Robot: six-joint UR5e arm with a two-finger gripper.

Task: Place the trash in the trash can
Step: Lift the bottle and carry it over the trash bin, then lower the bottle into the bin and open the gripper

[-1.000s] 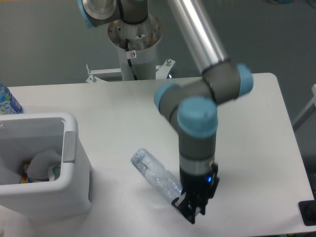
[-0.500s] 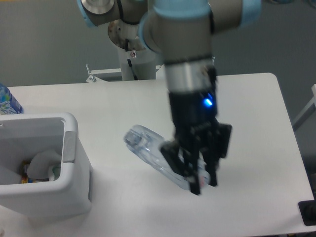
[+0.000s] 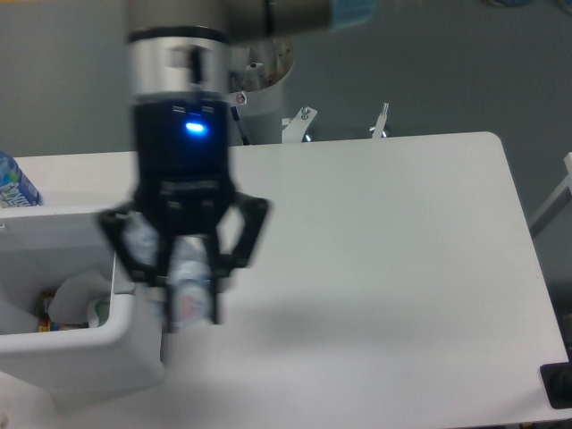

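- My tool is up off the desk, hanging right over the bin's right rim, at the left side of the shot.
- It's clamped on the bottle: the clear plastic sits between the two black fingers and ends about level with their tips. It's pretty motion-blurred, so I can't say exactly how the bottle is tilted, but it looks slanted in the grip.
- The bottle is in the air, not touching the desk. Its lower end sits just at or outside the bin's right wall. I can't tell whether it's actually over the opening.
- There's a blue light glowing on the wrist above the tool.
- Inside the bin I can see the paper wad down against the right side, with some colourful bits next to it that I can't make out.
- The bin itself sits at the front left corner of the desk, partly cut off by the frame edge.
- Another bottle with a blue-and-white label is peeking in at the far left edge, behind the bin.
- The arm's base is at the back edge of the desk, partly hidden behind the wrist.
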